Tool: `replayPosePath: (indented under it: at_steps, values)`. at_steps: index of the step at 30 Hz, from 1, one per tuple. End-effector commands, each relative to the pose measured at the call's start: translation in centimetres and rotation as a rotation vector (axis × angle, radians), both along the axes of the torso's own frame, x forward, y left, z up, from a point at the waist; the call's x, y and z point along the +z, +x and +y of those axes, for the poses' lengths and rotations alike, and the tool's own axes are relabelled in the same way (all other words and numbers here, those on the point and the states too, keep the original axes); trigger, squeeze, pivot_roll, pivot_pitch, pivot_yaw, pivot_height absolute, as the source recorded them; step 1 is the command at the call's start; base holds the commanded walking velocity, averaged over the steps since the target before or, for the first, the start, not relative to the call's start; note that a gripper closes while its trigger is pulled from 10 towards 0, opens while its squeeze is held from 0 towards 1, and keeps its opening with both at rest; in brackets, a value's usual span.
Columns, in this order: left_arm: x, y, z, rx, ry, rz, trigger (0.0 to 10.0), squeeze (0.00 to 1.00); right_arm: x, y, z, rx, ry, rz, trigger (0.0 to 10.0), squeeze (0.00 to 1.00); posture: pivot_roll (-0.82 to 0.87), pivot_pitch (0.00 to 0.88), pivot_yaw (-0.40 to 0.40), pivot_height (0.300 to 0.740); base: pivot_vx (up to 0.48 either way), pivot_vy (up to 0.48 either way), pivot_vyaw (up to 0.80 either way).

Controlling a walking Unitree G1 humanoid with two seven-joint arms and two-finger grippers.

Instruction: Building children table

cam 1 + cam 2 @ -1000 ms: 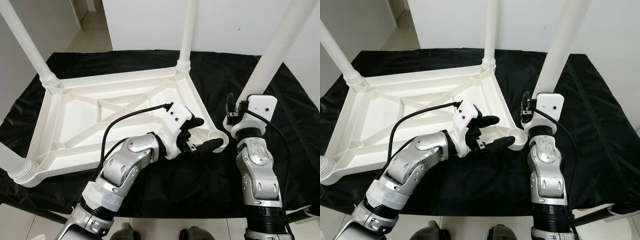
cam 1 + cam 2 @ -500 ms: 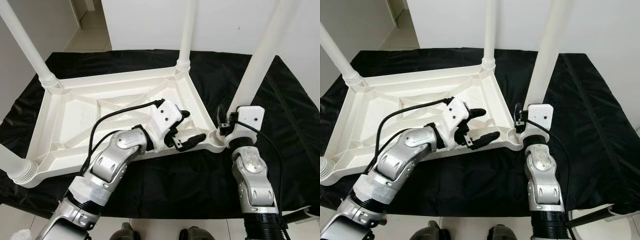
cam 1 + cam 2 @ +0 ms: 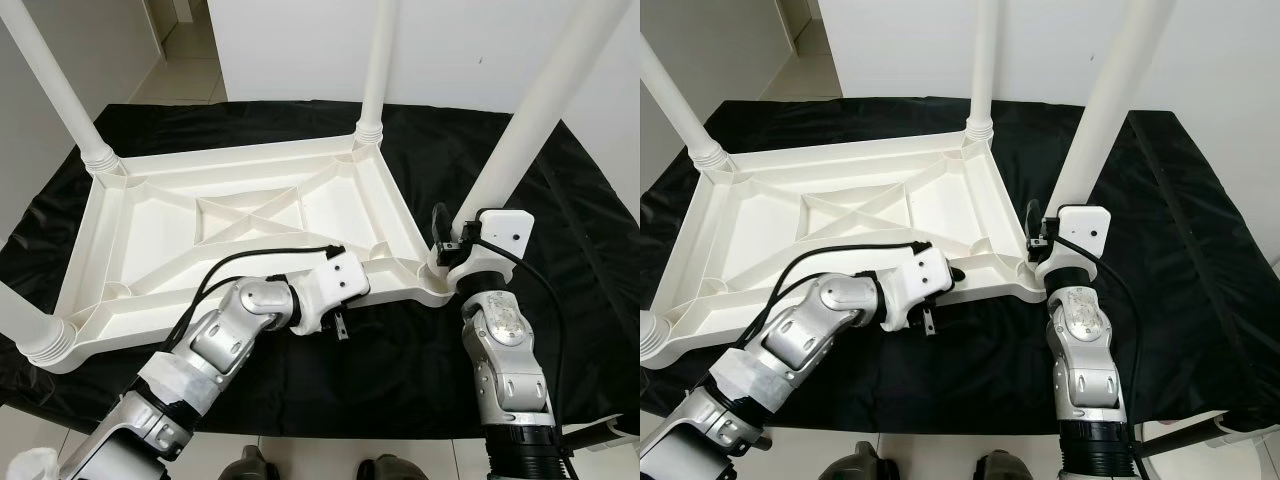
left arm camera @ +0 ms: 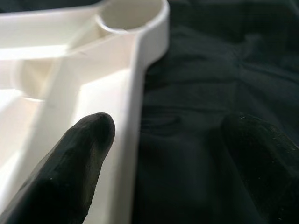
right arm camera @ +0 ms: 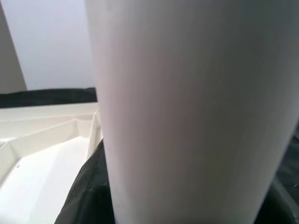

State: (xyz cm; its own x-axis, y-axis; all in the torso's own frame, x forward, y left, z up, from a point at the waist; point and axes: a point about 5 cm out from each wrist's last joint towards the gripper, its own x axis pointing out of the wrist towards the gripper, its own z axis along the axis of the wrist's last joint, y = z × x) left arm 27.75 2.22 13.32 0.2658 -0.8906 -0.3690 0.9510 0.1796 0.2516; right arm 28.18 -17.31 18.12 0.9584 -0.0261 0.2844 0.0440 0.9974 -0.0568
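tabletop (image 3: 200, 225), white plastic, lies upside down on a black cloth (image 3: 560, 240) as i work the last of its four legs. three legs already stand in their corner sockets: one at 11 o'clock (image 3: 55, 85), one at 12 o'clock (image 3: 375, 60), one at 9 o'clock (image 3: 20, 325). the fourth leg (image 3: 545, 105) leans over the near corner at 3 o'clock, its foot at the socket there (image 3: 440, 275).

my right gripper (image 3: 455, 240) is wrapped around the base of that leg; the right wrist view shows the white tube (image 5: 187, 112) pressed close against the camera, so i judge it clamped on the leg. my left gripper (image 3: 335, 315) sits at the tabletop's near edge around 6 o'clock. in the left wrist view its fingers (image 4: 79, 158) are spread wide, one over the white rim (image 4: 135, 116) and the other over the cloth, straddling the edge without pinching it.

the step in hand, as i read it, is seating the fourth leg. whether its foot is in the socket or only resting on the rim i cannot tell. the next move calls for bringing the leg upright over the socket and pressing or twisting it home, with the left gripper closing on the rim to stop the tabletop sliding on the cloth.
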Motion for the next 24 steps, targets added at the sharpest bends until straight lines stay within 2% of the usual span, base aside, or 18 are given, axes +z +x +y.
replayPosePath:
  at_steps: [1, 3, 9, 13, 18, 24]
  values:
    - [-0.4, 0.4, -0.1, 0.072, 0.028, -0.037, 10.0, 0.0, 0.9, -0.1, -0.2, -0.002, 0.004, -0.05, 10.0, 0.0, -0.05, 0.01, 0.018, 0.74, 0.0, 0.0, 0.0]
    - [-0.8, 0.3, -0.5, 0.037, 0.06, -0.051, 10.0, 0.0, 1.2, -0.2, -0.4, -0.011, -0.003, -0.061, 10.0, 0.0, -0.05, 0.011, 0.02, 0.74, 0.0, 0.0, 0.0]
    - [-0.9, 0.3, -0.9, -0.005, 0.083, -0.077, 10.0, 0.0, 1.2, -0.3, -0.7, -0.021, -0.009, -0.066, 10.0, 0.0, -0.06, 0.015, 0.036, 0.74, 0.0, 0.0, 0.0]
    - [-0.6, -0.2, -1.1, -0.058, 0.069, -0.085, 10.0, 0.0, 1.3, -0.3, -1.0, -0.033, -0.011, -0.07, 10.0, 0.0, -0.07, 0.013, 0.04, 0.74, 0.0, 0.0, 0.0]
    - [0.3, -1.5, -1.4, -0.168, 0.011, -0.023, 10.0, 0.0, 1.2, -0.3, -1.1, -0.042, -0.02, -0.069, 10.0, 0.0, -0.06, 0.018, 0.047, 0.74, 0.0, 0.0, 0.0]
    - [0.5, -2.0, -1.5, -0.2, 0.001, -0.025, 10.0, 0.0, 1.1, -0.2, -1.1, -0.038, -0.034, -0.063, 10.0, 0.0, -0.06, 0.02, 0.047, 0.74, 0.0, 0.0, 0.0]
